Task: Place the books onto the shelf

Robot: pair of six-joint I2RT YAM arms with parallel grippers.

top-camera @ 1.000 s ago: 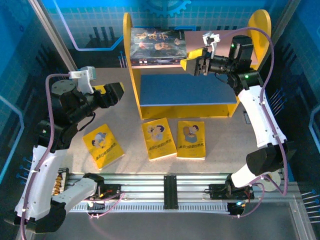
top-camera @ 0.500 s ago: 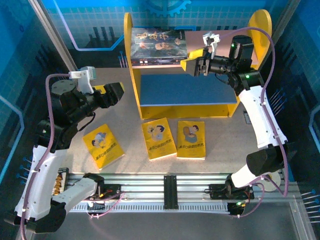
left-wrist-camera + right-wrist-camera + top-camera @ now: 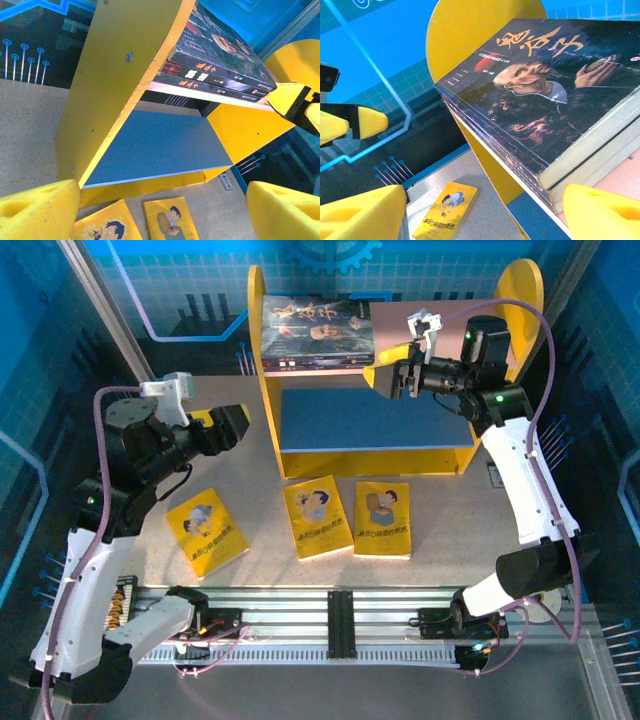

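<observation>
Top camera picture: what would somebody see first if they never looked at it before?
The big yellow shelf at the back of the table grabs the eye, with a stack of dark books lying up top. Three bright yellow books lie flat on the table in front of it. The right gripper hovers open beside the dark stack.

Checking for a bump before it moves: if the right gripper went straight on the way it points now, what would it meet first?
Most likely the stack of dark books lying on the shelf; the right gripper has its open jaws facing the stack's edge. The gap is hard to judge.
</observation>
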